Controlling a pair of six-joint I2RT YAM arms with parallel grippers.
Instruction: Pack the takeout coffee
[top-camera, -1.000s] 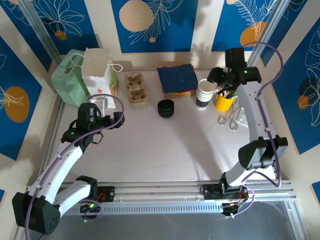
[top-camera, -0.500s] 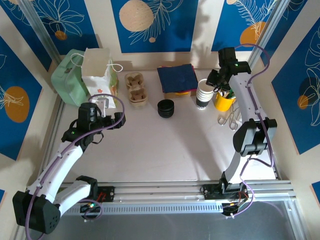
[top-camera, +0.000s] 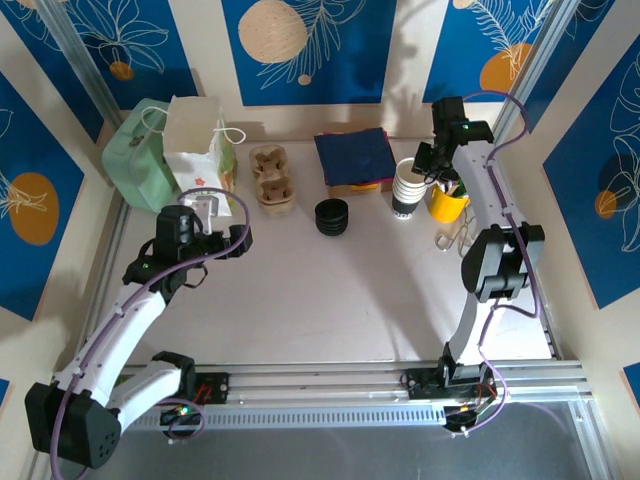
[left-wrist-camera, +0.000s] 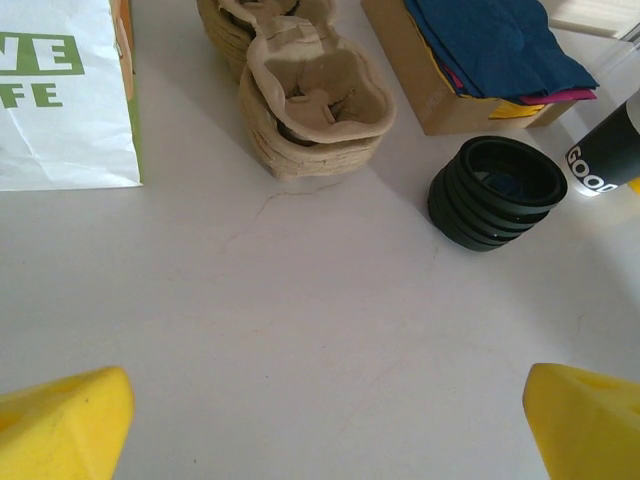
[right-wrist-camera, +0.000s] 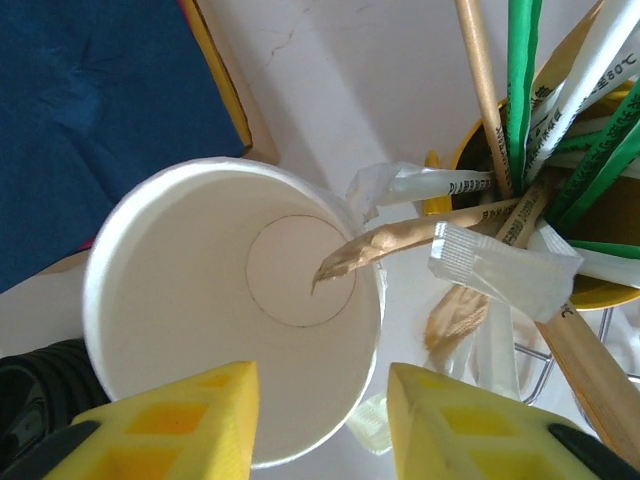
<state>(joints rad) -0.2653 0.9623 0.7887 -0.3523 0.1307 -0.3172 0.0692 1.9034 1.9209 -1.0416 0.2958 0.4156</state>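
Right wrist view looks straight down into the top paper cup (right-wrist-camera: 200, 300) of the cup stack (top-camera: 408, 190), which stands lidless just beside a yellow pot of stirrers and straws (right-wrist-camera: 590, 270) at the far side of the table (left-wrist-camera: 300, 330). The right gripper (right-wrist-camera: 322, 410) hangs over its near rim, jaws partly apart; whether they touch it I cannot tell. The left gripper (left-wrist-camera: 325, 420) is wide open and empty, facing the stack of black lids (left-wrist-camera: 498, 192). The cup is likely light, thin and easily crushed, so pinch gently at the rim wall.
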